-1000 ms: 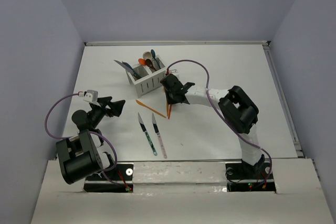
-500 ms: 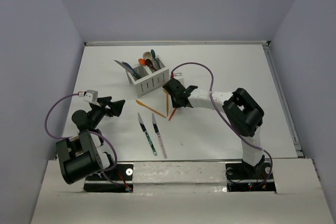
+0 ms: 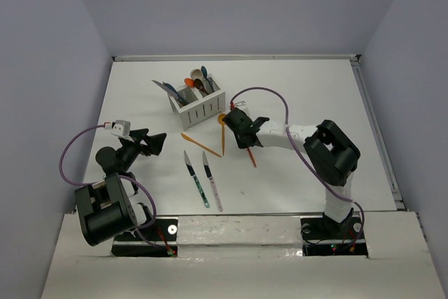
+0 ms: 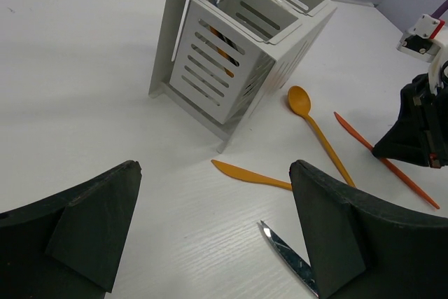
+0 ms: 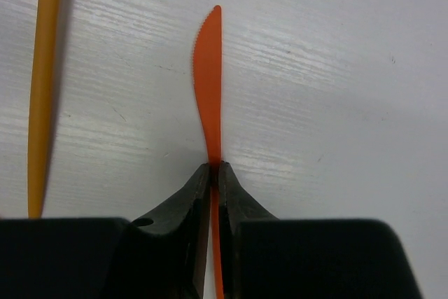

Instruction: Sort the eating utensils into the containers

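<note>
A slim red-orange knife (image 5: 208, 82) with a serrated edge is pointing straight out ahead of the right hand (image 5: 215, 169), low over the counter (image 5: 336, 68). An orange spoon (image 5: 43, 82) is lying just to that hand's left, apart from the knife. The right hand is pinching the knife's handle, fingers nearly together. The left hand (image 4: 213, 236) is gaping wide, holding nothing, with the white caddy (image 4: 217, 68) standing ahead of it.

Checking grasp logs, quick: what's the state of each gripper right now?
Left gripper: open, holding nothing.
Right gripper: shut on the red-orange knife, pinched where blade meets handle.
</note>
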Controlling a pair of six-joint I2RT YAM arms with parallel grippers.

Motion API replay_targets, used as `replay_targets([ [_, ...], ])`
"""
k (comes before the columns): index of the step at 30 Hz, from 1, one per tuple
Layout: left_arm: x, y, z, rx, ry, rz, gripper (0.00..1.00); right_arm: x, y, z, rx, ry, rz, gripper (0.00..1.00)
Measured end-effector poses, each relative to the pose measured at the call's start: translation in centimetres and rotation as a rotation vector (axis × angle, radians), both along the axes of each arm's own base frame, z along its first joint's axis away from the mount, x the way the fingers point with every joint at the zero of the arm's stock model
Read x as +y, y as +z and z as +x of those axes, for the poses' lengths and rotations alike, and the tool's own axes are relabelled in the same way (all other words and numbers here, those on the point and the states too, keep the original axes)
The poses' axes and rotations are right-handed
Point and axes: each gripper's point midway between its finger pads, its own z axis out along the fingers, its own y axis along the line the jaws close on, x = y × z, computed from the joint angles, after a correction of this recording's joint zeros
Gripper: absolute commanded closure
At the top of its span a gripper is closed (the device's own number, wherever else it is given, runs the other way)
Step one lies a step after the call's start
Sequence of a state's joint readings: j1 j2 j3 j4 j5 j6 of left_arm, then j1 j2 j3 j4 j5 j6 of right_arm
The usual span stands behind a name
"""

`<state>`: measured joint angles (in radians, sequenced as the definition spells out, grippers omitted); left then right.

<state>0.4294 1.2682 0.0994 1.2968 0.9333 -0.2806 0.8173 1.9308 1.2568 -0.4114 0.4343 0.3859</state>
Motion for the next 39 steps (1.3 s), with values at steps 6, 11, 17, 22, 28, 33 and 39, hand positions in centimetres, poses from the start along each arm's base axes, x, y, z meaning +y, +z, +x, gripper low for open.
replay_targets([
  [6, 0.1, 0.0, 0.0, -0.004, 0.003, 0.009, 0.01, -0.1, 0.0, 0.1, 0.011, 0.029, -0.008, 0.68],
  [11, 0.1, 0.0, 0.0, -0.005, 0.004, 0.009, 0.01, -0.6, -0.1, -1.0, 0.055, 0.025, 0.022, 0.64],
  [17, 0.2, 0.0, 0.1, -0.005, 0.008, 0.010, 0.01, -0.8, -0.2, -2.2, 0.102, 0.030, 0.051, 0.73],
  [22, 0.2, 0.0, 0.1, -0.005, 0.013, 0.010, 0.01, -0.3, -0.3, -2.4, 0.119, 0.047, 0.065, 0.94],
  [28, 0.3, 0.0, 0.2, -0.006, 0.019, 0.011, 0.01, 0.0, -0.3, -2.1, 0.120, 0.064, 0.065, 1.00],
  [33, 0.4, 0.2, 0.2, -0.014, 0.022, 0.018, 0.01, -1.6, 0.1, -2.9, 0.086, 0.055, 0.053, 1.00],
  [39, 0.4, 0.2, 0.2, -0.016, 0.026, 0.020, 0.01, -3.3, 4.4, -3.3, -0.084, 0.111, 0.077, 1.00],
])
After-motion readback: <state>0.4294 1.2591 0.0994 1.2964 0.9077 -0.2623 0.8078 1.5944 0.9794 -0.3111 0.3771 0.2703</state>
